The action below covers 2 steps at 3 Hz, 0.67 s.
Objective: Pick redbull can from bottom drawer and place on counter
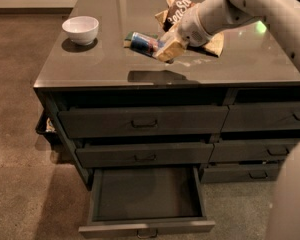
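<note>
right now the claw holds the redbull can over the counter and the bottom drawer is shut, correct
No: the bottom drawer is pulled open, as the camera view shows. The claw does hold the redbull can over the counter.

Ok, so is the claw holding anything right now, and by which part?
Yes: the claw grips the redbull can over the counter, by the end nearer the snack bag; the other end sticks out toward the bowl.
</note>
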Tool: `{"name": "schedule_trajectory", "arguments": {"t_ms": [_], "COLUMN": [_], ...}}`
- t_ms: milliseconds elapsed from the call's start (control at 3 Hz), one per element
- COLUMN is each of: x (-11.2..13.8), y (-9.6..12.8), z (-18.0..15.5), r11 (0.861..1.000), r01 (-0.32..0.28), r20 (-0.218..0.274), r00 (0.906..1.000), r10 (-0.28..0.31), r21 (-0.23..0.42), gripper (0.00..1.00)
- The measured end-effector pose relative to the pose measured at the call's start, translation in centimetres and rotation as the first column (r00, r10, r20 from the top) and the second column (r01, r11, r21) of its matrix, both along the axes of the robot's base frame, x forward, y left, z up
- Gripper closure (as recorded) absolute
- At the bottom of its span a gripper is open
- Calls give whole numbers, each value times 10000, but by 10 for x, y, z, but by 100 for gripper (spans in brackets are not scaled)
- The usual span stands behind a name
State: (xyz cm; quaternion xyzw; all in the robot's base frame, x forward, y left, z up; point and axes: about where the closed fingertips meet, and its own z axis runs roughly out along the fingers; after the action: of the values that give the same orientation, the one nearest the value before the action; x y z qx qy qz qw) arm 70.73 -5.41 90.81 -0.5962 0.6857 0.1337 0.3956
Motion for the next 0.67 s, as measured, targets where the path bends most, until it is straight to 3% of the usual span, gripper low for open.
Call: {"name": "schedule_trajectory", "arguments": {"t_ms": [667], "x": [9], "y": [19], "z": [-23], "r11": [9915], "r01": [-593], "r20": [-685], "r00": [9963], "r10": [516], "r21": [-1155], "gripper": [100]}}
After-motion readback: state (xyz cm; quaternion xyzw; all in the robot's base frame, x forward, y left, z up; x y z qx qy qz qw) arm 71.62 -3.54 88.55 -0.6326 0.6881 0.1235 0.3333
